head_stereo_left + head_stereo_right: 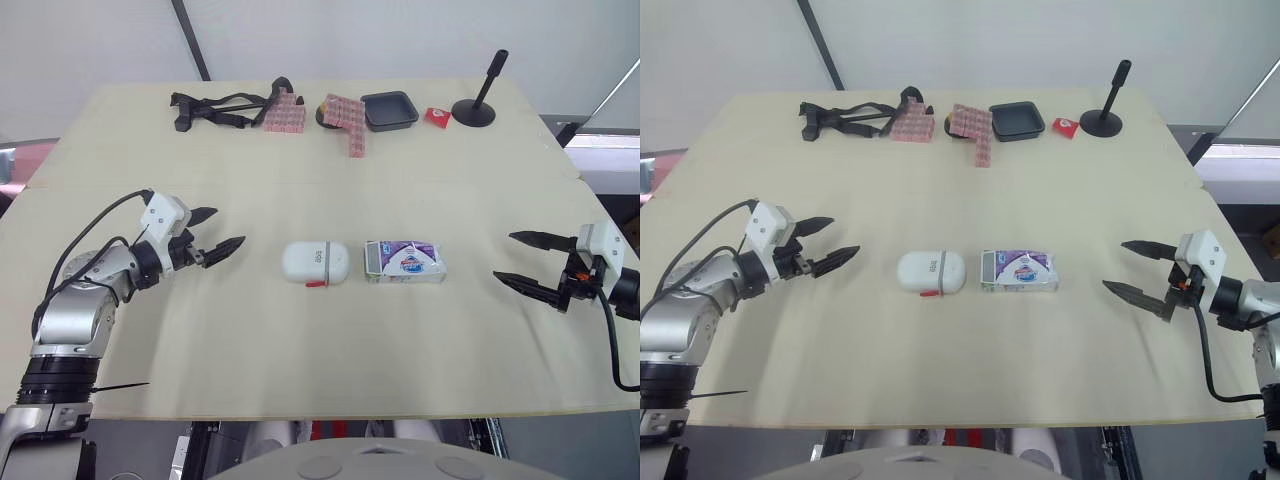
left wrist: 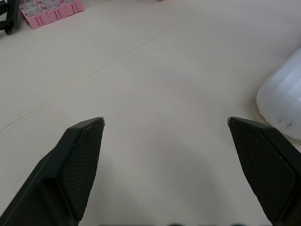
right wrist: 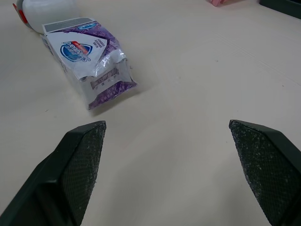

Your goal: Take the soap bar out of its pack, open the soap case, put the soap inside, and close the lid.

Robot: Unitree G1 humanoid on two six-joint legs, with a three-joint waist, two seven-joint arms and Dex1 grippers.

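Our left claw [image 1: 228,226] and right claw [image 1: 505,256], both spread apart, flank the case [image 1: 315,262] and pack [image 1: 405,261] on the tabletop [image 1: 300,350], bare around them to its near edge.

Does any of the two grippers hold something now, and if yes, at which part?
Nothing is held. The left gripper and the right gripper are both open, apart from the soap pack and the soap case.

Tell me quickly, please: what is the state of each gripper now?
Left gripper: open, holding nothing.
Right gripper: open, holding nothing.
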